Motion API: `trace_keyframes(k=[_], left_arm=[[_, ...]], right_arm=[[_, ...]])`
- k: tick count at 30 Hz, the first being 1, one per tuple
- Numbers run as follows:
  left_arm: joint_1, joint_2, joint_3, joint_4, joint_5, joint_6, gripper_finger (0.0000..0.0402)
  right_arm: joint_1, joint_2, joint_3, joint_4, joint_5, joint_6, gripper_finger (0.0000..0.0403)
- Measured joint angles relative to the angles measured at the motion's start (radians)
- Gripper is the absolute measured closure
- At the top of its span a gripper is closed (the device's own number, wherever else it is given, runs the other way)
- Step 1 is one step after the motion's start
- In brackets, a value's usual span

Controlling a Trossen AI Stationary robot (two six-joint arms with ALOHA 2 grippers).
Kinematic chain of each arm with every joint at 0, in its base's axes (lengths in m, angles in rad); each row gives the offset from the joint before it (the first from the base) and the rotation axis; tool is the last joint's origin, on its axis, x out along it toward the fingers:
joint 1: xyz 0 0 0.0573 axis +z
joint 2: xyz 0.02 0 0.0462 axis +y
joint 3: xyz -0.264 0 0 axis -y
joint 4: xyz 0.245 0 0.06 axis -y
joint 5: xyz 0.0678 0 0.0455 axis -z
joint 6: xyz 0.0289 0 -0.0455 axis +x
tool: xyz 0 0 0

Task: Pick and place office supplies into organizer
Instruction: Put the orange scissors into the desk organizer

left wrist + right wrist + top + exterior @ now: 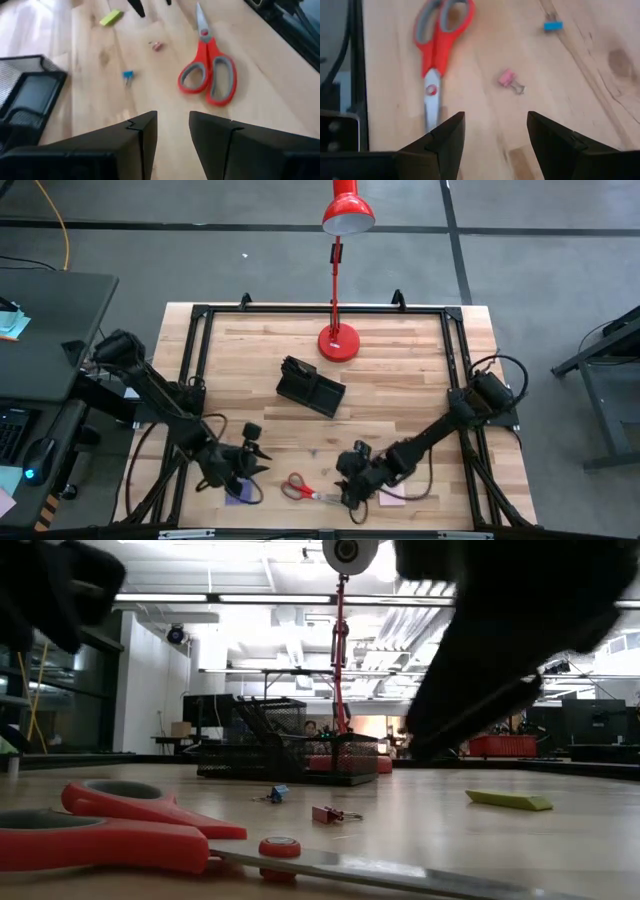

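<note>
We find the red-handled scissors lying flat and closed near the table's front edge, between the two arms, blades pointing toward the right arm; the right gripper hangs just above the blade tips, its fingers spread wide with nothing between them; a pink binder clip and a blue binder clip lie on the wood beyond it; over on the other side we see the left gripper raised to the left of the scissor handles, fingers apart with a narrow gap and nothing held; the black mesh organizer sits mid-table, just in front of the red lamp; a yellow-green block lies well apart from the scissors.
</note>
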Motion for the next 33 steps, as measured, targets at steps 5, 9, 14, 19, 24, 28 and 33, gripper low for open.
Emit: trace_keyframes(k=[5,9,14,19,24,28,33], left_arm=[[-0.002,0.089,0.042,0.064,0.013,0.06,0.0298],[0.002,0.101,0.042,0.11,-0.012,0.071,0.0298],[0.001,0.099,0.044,0.102,0.006,0.081,0.0298],[0.072,0.111,0.043,0.058,0.197,0.066,0.0298],[0.15,0.115,0.084,0.003,0.269,0.105,0.0298],[0.184,0.148,0.151,-0.013,0.367,0.165,0.0298],[0.183,0.279,0.285,-0.107,0.428,0.178,0.0298]], right_arm=[[0.099,-0.009,-0.01,0.1,0.2,-0.167,0.0197],[0.155,-0.071,-0.139,0.409,0.34,-0.361,0.0197],[0.159,-0.169,-0.466,1.026,0.348,-0.541,0.0204],[0.159,-0.184,-0.674,1.503,0.285,-0.699,0.0208],[0.172,-0.184,-0.779,1.736,0.354,-0.912,0.0208],[0.156,-0.183,-0.808,1.736,0.382,-0.921,0.0208],[0.142,-0.183,-0.806,1.666,0.378,-0.827,0.0208]])
